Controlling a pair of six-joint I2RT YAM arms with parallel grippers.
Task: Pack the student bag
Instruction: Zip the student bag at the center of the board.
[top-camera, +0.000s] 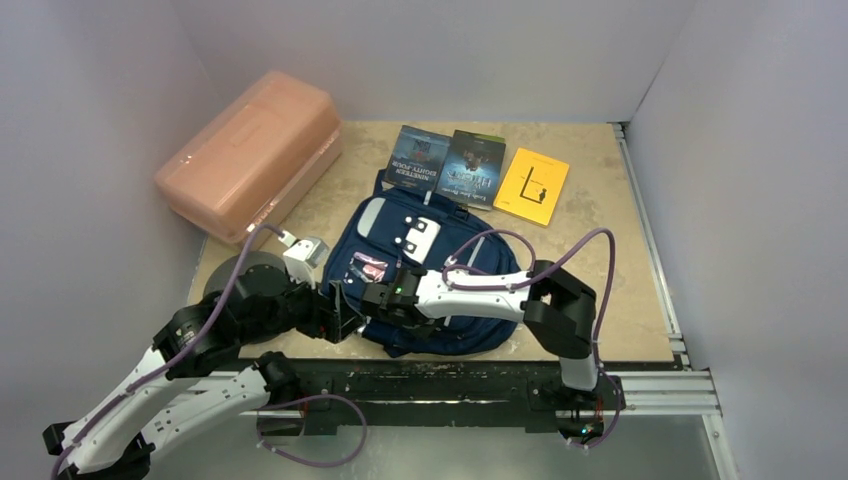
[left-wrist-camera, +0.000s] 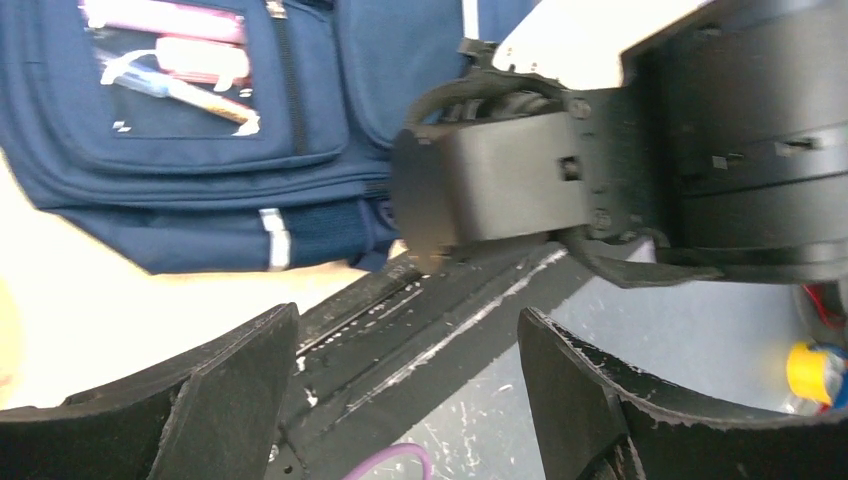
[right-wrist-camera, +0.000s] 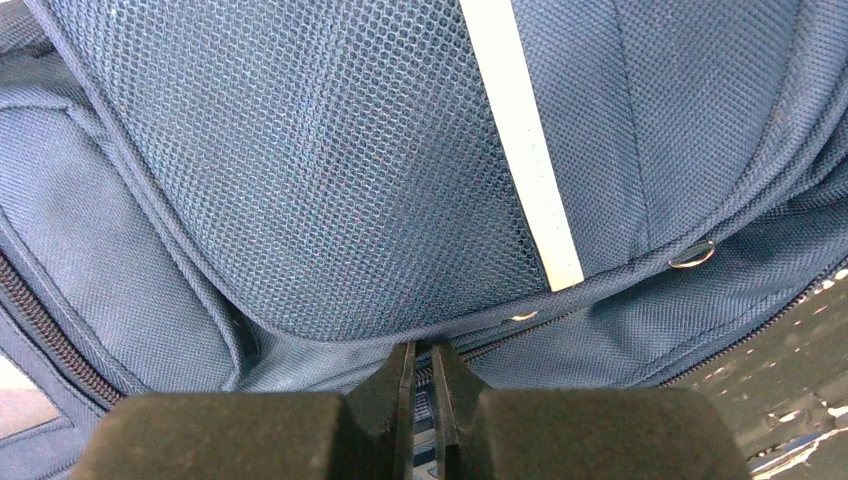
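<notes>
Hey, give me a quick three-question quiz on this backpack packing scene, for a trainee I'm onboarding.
1. True or false: the left claw is open.
2. How many books lie on the table beyond the student bag? A two, B three, C five.
3. Which claw is pinched at the bag's zip seam?
Key: 1 true; 2 B; 3 the right claw.
</notes>
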